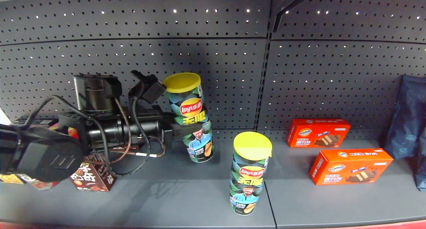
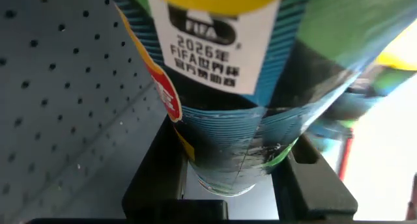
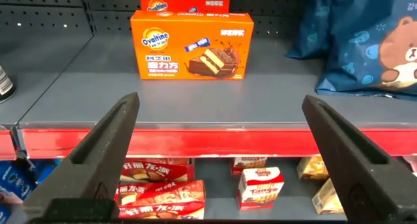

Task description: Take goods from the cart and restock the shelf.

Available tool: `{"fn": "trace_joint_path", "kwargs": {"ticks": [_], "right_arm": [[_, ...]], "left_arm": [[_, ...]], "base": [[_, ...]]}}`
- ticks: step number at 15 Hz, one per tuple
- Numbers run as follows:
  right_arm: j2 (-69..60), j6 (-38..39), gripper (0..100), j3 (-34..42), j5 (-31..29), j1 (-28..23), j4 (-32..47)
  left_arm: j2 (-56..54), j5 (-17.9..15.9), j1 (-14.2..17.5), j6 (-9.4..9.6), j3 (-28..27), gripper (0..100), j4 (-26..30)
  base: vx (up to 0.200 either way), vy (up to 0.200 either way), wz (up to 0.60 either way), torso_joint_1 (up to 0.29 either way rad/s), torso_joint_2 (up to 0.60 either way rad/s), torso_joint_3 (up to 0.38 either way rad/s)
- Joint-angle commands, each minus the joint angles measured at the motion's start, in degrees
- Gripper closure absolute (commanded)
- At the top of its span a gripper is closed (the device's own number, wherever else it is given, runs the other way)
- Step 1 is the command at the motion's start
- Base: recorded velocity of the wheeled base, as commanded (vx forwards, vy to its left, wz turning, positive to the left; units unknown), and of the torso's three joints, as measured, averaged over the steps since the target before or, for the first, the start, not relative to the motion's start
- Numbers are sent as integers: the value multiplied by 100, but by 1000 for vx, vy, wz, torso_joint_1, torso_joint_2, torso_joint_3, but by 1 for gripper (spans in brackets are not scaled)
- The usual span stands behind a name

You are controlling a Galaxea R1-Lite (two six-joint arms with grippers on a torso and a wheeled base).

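Observation:
A tall chips can [image 1: 190,115] with a yellow lid leans slightly near the pegboard back, its base at or just above the grey shelf board [image 1: 159,189]. My left gripper [image 1: 190,129] comes in from the left and is shut on the can's lower middle. The left wrist view shows the can [image 2: 234,100] squeezed between both black fingers [image 2: 156,185]. A second identical can [image 1: 249,175] stands upright nearer the front edge. My right gripper [image 3: 221,103] hangs open and holds nothing, in front of the shelf's red edge strip [image 3: 215,140].
Two orange wafer boxes [image 1: 318,132] [image 1: 351,165] lie on the right shelf section, one of them [image 3: 192,45] just beyond the right gripper. Blue snack bags [image 1: 409,122] stand at far right. A brown box [image 1: 93,179] sits under the left arm. Small boxes [image 3: 260,185] fill the lower shelf.

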Motion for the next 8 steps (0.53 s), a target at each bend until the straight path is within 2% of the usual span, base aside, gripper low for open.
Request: {"fn": "trace_joint_path", "kwargs": {"ticks": [1,5,8], "right_arm": [[7,-4,0,7,5,9,-2],[7,5,0,7,5,0,-2],[7,-4,0,-2,5,0,-2]], "left_arm": [[789,-12,-24,160,-513,100,15],[1439,-20,-270,160,-1375,100,208],[1738,-12,-490,160,-1735,100,331]], "base": [[0,0,0,0,0,0],[0,0,0,0,0,0],[0,0,0,0,0,0]]}}
